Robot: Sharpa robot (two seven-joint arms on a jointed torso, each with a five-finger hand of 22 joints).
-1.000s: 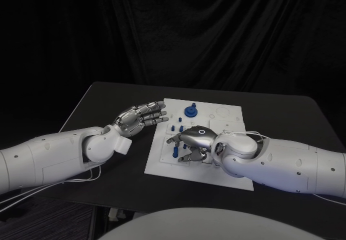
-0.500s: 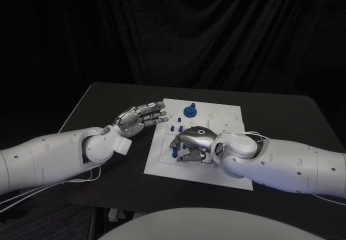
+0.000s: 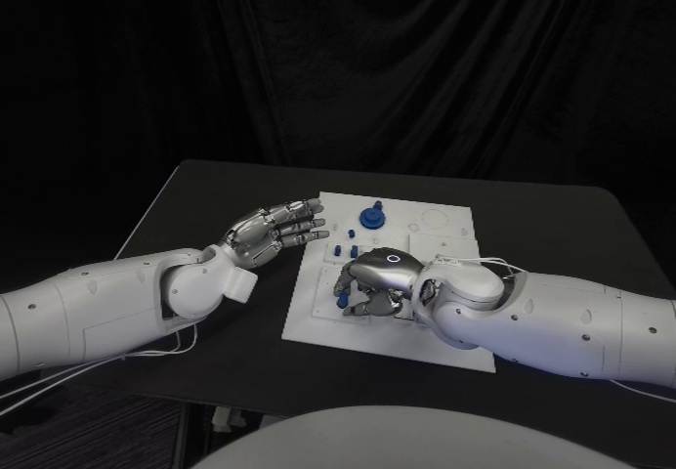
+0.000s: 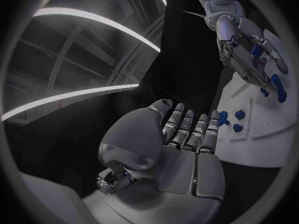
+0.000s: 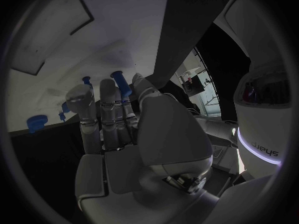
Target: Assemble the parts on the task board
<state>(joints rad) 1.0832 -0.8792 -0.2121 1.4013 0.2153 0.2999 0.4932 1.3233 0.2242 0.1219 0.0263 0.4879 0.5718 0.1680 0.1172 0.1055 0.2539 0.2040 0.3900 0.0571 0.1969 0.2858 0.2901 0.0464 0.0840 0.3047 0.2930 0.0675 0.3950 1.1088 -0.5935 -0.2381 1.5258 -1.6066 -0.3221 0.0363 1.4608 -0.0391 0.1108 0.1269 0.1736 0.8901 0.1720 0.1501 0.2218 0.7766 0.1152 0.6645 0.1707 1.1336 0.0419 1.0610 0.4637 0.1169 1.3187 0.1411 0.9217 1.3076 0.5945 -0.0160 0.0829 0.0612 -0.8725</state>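
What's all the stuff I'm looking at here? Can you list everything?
Table: one, black, under everything.
Task board: one, white, mid-table.
Knob: one, blue, standing at the board's far side.
Parts: several, small, blue, on the board's left half near the right hand; exact count unclear.
Left hand: silver, fingers spread, holding nothing, just off the board's left edge.
Right hand: silver, palm down over the board's near half; whether it holds a part is hidden.

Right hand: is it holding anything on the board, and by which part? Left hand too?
The right hand is above the task board with a blue part at its fingertips; whether it grips it cannot be told. The left hand holds nothing.
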